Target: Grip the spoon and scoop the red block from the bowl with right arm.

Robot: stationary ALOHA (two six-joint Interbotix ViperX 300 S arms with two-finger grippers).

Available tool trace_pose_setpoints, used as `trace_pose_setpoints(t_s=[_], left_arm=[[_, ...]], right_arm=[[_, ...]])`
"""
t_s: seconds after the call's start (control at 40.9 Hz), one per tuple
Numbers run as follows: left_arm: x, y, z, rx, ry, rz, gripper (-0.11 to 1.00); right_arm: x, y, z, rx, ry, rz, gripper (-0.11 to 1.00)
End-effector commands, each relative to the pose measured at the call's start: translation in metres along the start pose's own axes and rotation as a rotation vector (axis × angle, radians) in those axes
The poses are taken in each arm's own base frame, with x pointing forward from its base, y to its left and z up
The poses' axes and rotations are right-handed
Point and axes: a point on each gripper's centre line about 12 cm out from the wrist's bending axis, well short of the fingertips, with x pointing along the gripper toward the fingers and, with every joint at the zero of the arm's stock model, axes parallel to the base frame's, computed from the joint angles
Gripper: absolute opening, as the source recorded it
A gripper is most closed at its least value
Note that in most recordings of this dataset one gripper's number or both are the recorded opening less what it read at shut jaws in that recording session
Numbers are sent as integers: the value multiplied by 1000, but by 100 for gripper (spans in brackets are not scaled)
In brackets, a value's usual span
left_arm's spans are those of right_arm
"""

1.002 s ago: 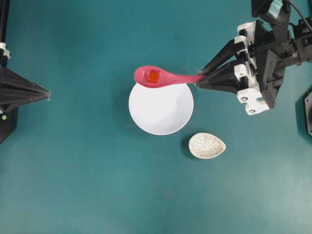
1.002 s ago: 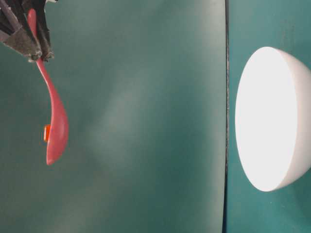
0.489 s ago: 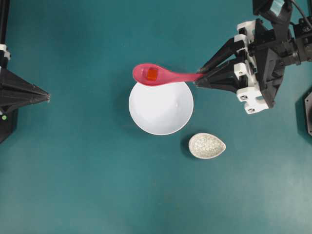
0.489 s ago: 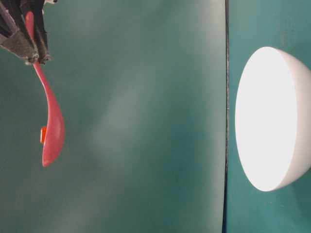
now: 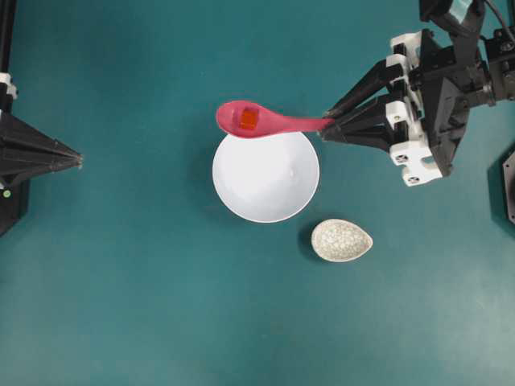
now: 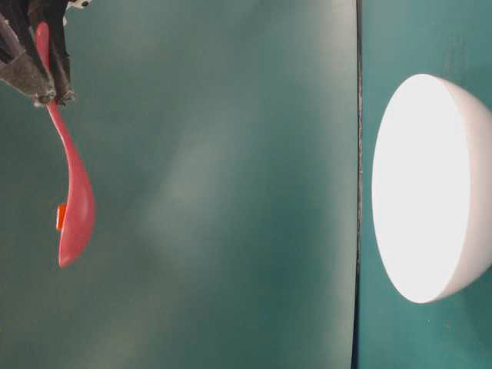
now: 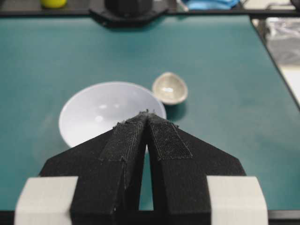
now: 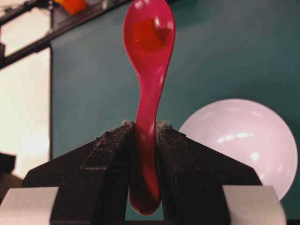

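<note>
— Spoon (image 5: 261,121) position?
— Gripped at the handle by right gripper (image 5: 325,129), both fingers pressed tight on the flat handle. Held up in the air, scoop pointing away from the right arm (image 5: 426,88), toward the left of the overhead view.

— Red block (image 5: 249,119)?
— Sitting inside the scoop, out of the bowl (image 5: 265,178). Visible also from the right wrist view, as orange-red square in the scoop (image 8: 149,33).

— Scoop over the bowl, or beside?
— From overhead, just at the far rim of the bowl, partly overlapping it. From the table-level view, spoon (image 6: 71,200) clearly lifted, well apart from the bowl (image 6: 430,188).

— Bowl contents?
— Plain white inside, only light reflections.

— Left gripper (image 5: 79,158)?
— Resting at the left edge, well apart from the bowl. Fingers closed together at the tips, nothing between them, seen in the left wrist view (image 7: 146,114).

— Anything else on the table (image 5: 145,305)?
— Small speckled egg-shaped dish (image 5: 342,240), near the bowl, on the side of the right arm, not touching.
</note>
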Motion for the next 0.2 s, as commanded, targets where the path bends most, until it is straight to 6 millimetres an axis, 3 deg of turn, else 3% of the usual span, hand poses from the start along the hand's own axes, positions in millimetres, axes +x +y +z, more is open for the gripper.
trace_pose_setpoints(t_s=[0.0,0.171], left_arm=[[0,-1,13,5,-31,-5,0],[0,-1,13,5,-32,-5,0]], right_arm=[[-6,6,7,-1,-31,18,22],[-5,7,7,-1,-31,19,22]])
